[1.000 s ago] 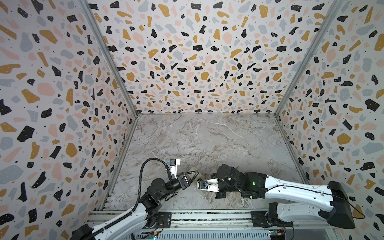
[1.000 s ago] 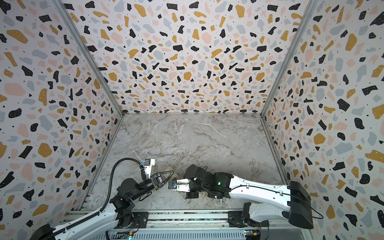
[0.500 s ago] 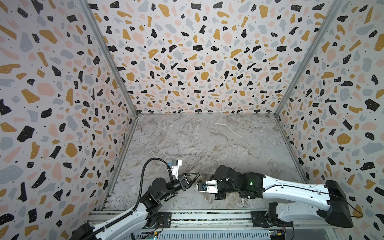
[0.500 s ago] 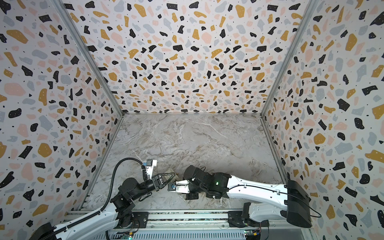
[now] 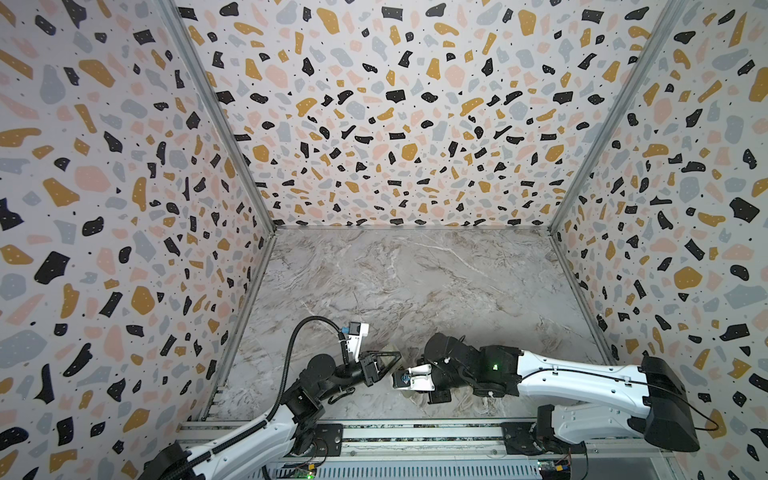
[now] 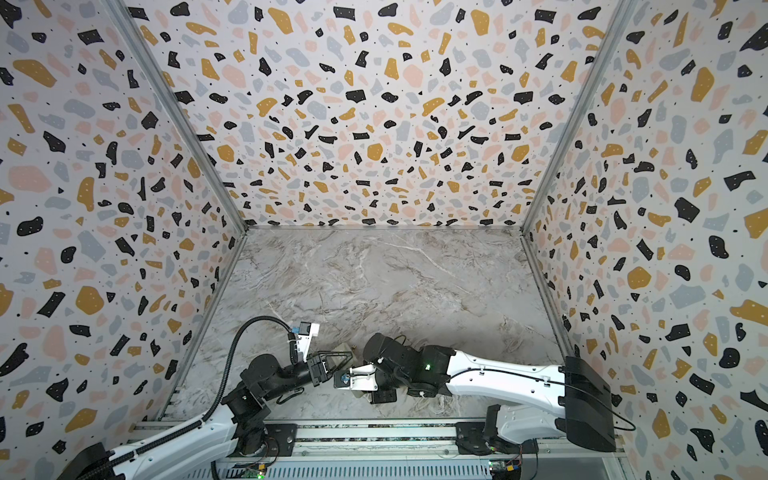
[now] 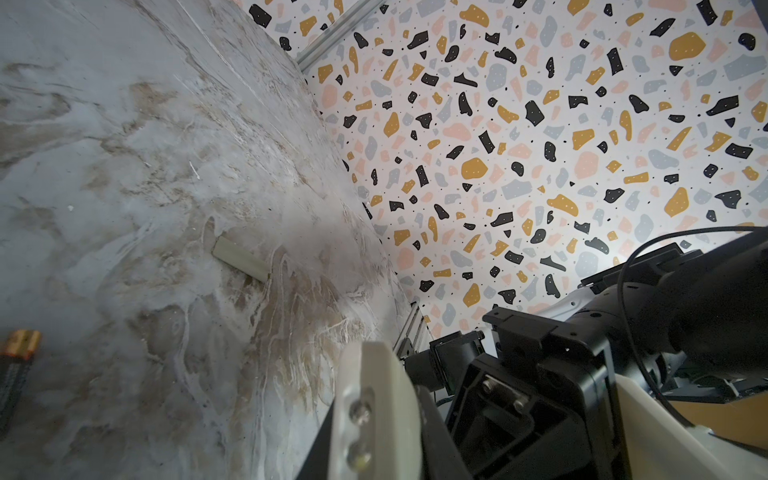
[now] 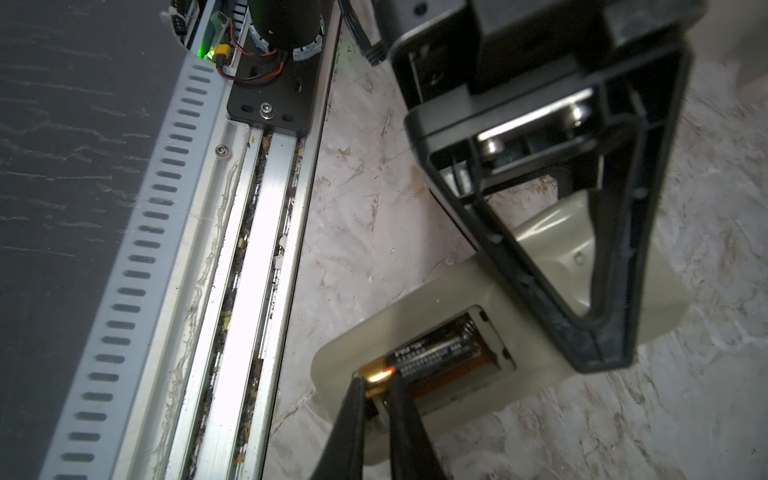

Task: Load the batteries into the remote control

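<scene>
The remote control [image 8: 415, 316] is held back-up above the marble table [image 7: 124, 145] by the left pincer, close to the front rail, and its battery bay [image 8: 494, 340] is uncovered. One battery [image 8: 432, 353] sits in that bay, dark body running along it and coppery end towards the bay's near end. That end looks a little raised rather than seated flat. A brownish patch shows beside it deeper in the bay, and from here I cannot tell what it is. The right pincer [image 8: 376, 390] comes down onto that coppery end with its two black tips drawn almost together, only a thin slit between them. They touch the battery's end, though I cannot make out whether they nip it or merely press on it. The left pincer [image 8: 600, 357] is closed on the remote, its fingers on either side of it. One fingertip rests on the remote's back just beside the bay, at the far end from the right tips. In both top views the two arms meet low in the middle, the left pincer [image 5: 392, 356] pointing at the right arm's wrist. A pale sliver of the remote [image 6: 344, 349] shows between them. A second battery [image 7: 16, 361] lies on the marble, apart from the small pale cover piece [image 7: 240, 262] lying flat farther off.
</scene>
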You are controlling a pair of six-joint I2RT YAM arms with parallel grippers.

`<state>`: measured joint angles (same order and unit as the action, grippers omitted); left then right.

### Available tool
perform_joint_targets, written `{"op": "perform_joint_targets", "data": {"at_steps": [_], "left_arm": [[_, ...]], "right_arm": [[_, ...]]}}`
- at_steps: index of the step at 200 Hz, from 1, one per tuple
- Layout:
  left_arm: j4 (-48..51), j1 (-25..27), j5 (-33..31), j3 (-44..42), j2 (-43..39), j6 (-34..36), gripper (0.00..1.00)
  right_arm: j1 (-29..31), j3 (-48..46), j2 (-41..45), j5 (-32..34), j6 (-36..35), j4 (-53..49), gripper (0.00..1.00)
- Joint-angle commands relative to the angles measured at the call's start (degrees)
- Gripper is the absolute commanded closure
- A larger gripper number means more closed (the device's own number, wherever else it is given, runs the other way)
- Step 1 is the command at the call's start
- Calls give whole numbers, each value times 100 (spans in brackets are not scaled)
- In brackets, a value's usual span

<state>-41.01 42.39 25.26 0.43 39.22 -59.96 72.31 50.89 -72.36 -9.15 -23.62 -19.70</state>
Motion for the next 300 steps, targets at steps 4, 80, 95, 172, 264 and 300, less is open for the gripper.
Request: {"op": "perform_joint_targets", "data": {"at_steps": [4,80,95,172,264,300], "left_arm": [[-700,23,399,260,-37,-6,100],[-663,45,479,305,-28,37,100],[-669,56,489,327,-11,53,100],[-646,93,533,379,50,81,100],[-628,109,521,406,60,107,100],[-586,111,451,371,35,108,100]], "right_arm": [[29,242,-124,162,-89,19,86],[82,303,-304,443,-130,22,82],[82,294,-305,544,-131,81,81],[87,331,-433,761,-81,254,83],[90,342,-544,858,-91,305,84],[132,342,-536,931,-65,301,84]]}}
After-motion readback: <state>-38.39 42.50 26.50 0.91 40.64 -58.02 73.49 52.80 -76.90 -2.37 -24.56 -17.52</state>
